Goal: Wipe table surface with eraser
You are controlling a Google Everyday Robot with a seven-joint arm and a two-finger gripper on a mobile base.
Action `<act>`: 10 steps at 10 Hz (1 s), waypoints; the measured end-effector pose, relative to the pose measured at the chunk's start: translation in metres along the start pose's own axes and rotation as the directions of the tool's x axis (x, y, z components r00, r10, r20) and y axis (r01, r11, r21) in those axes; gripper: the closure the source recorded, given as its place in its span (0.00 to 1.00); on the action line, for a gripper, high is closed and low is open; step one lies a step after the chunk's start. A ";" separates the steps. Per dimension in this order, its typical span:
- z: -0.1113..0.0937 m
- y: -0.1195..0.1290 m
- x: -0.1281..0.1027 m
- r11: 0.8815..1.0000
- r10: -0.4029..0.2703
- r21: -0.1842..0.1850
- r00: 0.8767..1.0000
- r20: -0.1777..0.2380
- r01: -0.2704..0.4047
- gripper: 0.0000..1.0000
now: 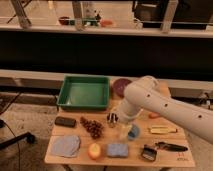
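The eraser, a small flat dark block, lies near the left edge of the tan table surface, in front of the green tray. My white arm reaches in from the right and bends down over the table's middle. The gripper hangs well above the tabletop between a small metal cup and a blue round dish. Its jaws are open and hold nothing. It is well to the right of the eraser, with a bunch of dark grapes in between.
A green tray and a purple bowl stand at the back. Along the front lie a grey cloth, an orange fruit, a blue sponge and a black-handled tool. A yellow item sits at the right.
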 end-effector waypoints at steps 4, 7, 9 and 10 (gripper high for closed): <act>0.000 0.000 0.002 1.000 0.002 0.001 1.000 -0.003 -0.002 0.20; 0.005 0.002 -0.002 1.000 -0.003 0.003 1.000 0.011 0.003 0.20; 0.017 0.000 -0.021 0.999 -0.030 0.010 0.999 0.031 0.030 0.20; 0.026 -0.003 -0.038 0.999 -0.044 0.013 0.998 0.044 0.044 0.20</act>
